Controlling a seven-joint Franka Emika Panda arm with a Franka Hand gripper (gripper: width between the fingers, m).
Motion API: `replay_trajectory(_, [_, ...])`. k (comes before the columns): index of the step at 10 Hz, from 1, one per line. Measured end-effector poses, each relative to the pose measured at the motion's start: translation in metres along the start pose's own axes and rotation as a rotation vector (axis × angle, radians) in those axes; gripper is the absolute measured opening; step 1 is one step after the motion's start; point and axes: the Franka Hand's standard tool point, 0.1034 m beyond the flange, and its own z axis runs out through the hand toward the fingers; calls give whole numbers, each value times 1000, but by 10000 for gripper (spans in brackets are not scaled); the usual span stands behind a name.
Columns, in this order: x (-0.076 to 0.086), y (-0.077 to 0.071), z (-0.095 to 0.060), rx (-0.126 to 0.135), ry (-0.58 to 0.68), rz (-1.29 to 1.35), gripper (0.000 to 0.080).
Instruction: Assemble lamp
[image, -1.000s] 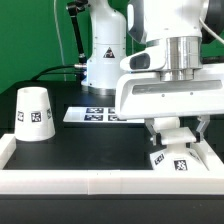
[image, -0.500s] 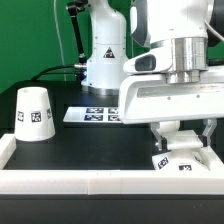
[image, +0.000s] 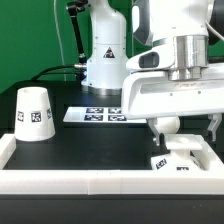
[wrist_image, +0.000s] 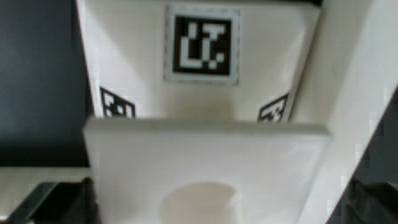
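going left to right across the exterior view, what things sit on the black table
shade → marker board → base

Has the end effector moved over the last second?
Yes. The end effector has shifted toward the exterior view's right, judged against the fixed marker board.

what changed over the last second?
The gripper slid slightly toward the exterior view's right, low over the base. It opened and released the base. The base shifted slightly toward the front right; the shade and marker board stayed put.
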Motion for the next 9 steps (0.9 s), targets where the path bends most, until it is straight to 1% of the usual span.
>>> replay_trajectory(3, [-34, -1, -26, -3, -24, -8, 698])
replay_trajectory(6, [-68, -12, -36, 1, -54, -52, 698])
replay_trajectory(7, [-73, -11, -36, 0, -62, -55, 698])
replay_trajectory(9, [-72, -11, -36, 0, -61, -54, 698])
